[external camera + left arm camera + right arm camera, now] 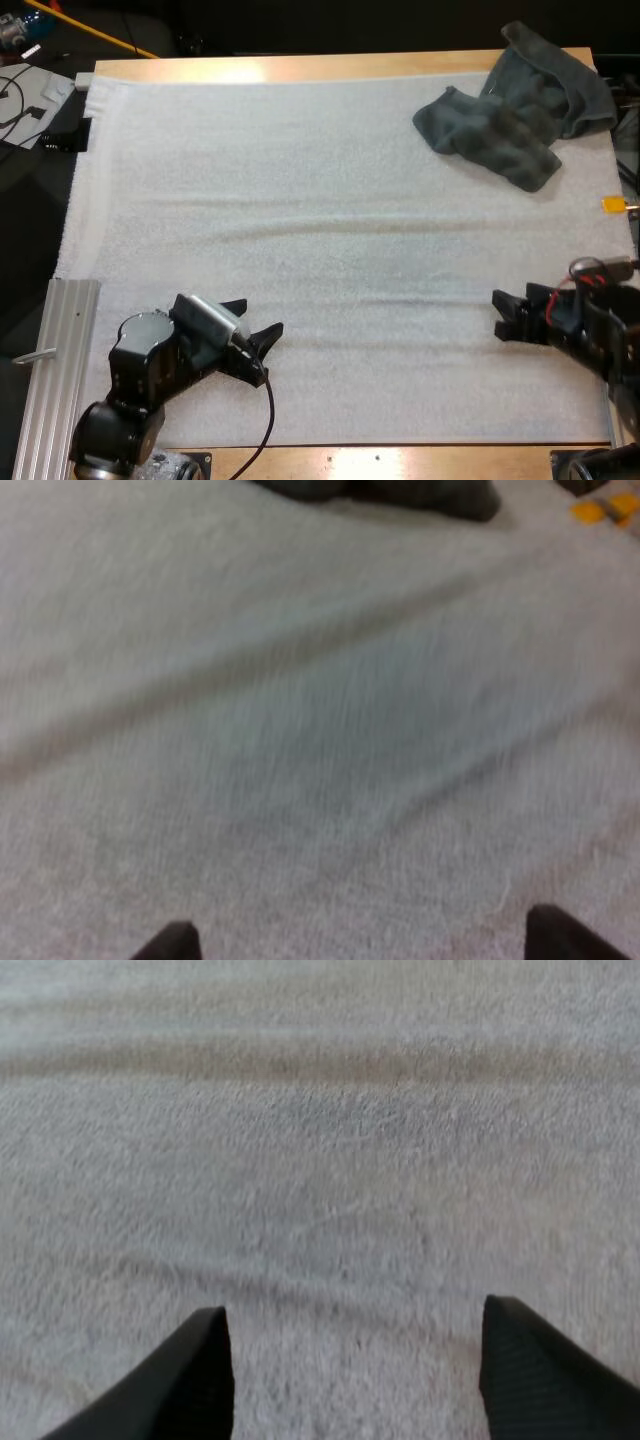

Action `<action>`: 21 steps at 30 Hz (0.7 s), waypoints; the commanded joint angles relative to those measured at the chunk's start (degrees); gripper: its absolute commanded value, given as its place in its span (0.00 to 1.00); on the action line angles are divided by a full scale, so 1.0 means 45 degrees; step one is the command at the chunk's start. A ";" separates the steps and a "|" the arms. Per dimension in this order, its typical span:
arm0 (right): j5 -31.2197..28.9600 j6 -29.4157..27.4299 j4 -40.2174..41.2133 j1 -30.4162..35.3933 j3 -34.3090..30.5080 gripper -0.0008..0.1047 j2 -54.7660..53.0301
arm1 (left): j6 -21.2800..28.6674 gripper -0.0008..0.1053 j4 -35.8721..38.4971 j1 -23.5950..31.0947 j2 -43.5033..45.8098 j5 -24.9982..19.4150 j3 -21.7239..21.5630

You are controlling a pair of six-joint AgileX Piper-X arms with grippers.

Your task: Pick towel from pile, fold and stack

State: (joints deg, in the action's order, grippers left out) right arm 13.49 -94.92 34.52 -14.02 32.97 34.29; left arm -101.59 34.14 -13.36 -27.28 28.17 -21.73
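**Towel pile untouched**

The crumpled towel pile [515, 105] lies at the white mat's [300, 200] far right corner. The left gripper [260, 316] and right gripper [498, 315] stand wide and empty, well apart from it. The cloth looks soft and limp, so an outer edge is probably the best place to pinch.

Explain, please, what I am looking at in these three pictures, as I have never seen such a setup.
This is a two-armed robot at a wooden table covered by a white mat. The high picture looks down from behind the arms; the other two come from cameras on each wrist, so the black wedges there are that arm's own fingers. The left gripper and right gripper sit at the mat's near side, both open, holding nothing. At the far right corner lies a crumpled towel pile, dark grey-green.
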 commanded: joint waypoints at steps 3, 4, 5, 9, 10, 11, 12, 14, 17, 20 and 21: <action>-0.0336 0.0269 -0.0328 0.0021 0.0766 0.51 0.1214 | -0.0046 0.60 -0.0258 -0.0225 -0.0440 0.0085 -0.0362; -0.0871 0.0542 -0.0501 0.0000 0.0977 0.51 0.1568 | -0.0108 0.61 -0.0309 -0.0169 -0.0303 0.0057 -0.0257; -0.1202 0.0671 -0.0587 0.0003 0.1253 0.51 0.2017 | -0.0114 0.60 -0.0334 -0.0175 -0.0332 0.0061 -0.0276; -0.2193 0.1041 -0.0825 0.0024 0.2432 0.51 0.3921 | -0.0135 0.60 -0.0397 -0.0182 -0.0381 0.0061 -0.0349; -0.2274 0.1102 -0.0876 0.0028 0.2725 0.51 0.4353 | -0.0146 0.60 -0.0391 -0.0174 -0.0422 0.0068 -0.0389; -0.2322 0.1189 -0.0919 0.0049 0.2980 0.51 0.4803 | -0.0142 0.60 -0.0380 -0.0198 -0.0464 0.0044 -0.0419; -0.2358 0.1250 -0.1027 0.0038 0.3221 0.51 0.5227 | -0.0151 0.61 -0.0394 -0.0193 -0.0440 0.0059 -0.0443; -0.2417 0.1375 -0.1119 0.0042 0.3722 0.51 0.6071 | -0.0134 0.61 -0.0386 -0.0186 -0.0513 0.0067 -0.0542; -0.2552 0.1610 -0.1269 0.0075 0.4510 0.51 0.7352 | -0.0174 0.61 -0.0366 -0.0187 -0.0591 0.0075 -0.0709; -0.2770 0.1731 -0.1376 0.0115 0.5226 0.51 0.8514 | -0.0178 0.61 -0.0378 -0.0173 -0.0671 0.0107 -0.0879; -0.2851 0.1758 -0.1459 0.0123 0.5405 0.51 0.8857 | -0.0185 0.61 -0.0400 -0.0170 -0.0755 0.0102 -0.0899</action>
State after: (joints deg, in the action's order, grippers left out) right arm 1.92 -87.56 28.82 -13.91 54.19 67.99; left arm -101.90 32.85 -14.06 -29.82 28.16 -24.79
